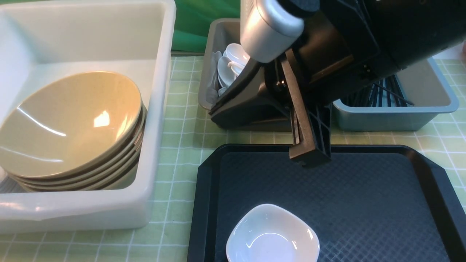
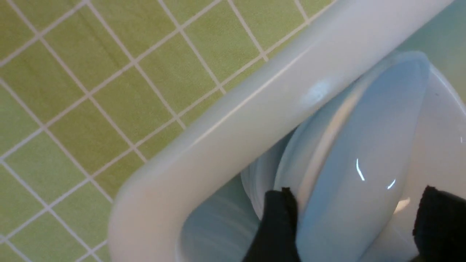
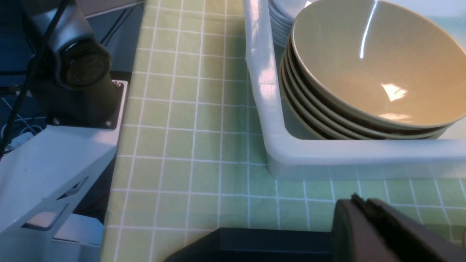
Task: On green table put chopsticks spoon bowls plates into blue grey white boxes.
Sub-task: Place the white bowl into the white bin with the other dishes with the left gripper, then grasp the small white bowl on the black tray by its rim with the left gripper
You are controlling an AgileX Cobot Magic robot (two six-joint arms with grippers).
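the left gripper (image 2: 357, 191) hangs inside a corner of the white box (image 2: 225, 123), with its two black fingers (image 2: 276, 225) spread wide. a tilted plate (image 2: 364, 138) stands on edge between them, leaning toward the box wall beside a pile of plates (image 2: 260, 171). nothing looks pinched (whether either finger touches the plate cannot be told from so close). outside that corner lies the green table (image 2: 109, 91).

in the front view the white box sits on the robot's left side of the table, with a stack of bowls (image 1: 69, 123) tipped inside it. the right wrist view shows the pile of plates just behind those bowls, in the same box.

the right gripper (image 1: 309, 158) points down and to the left, high above the table. its fingers are pressed together with nothing between them. a lone plate (image 1: 273, 236) lies on the tray near its front edge, well apart from that gripper.

behind the tray, the grey box (image 1: 214, 54) holds white spoons (image 1: 233, 62), partly hidden by the right arm. the blue box (image 1: 397, 118), further to the right, holds the chopsticks (image 1: 386, 94).
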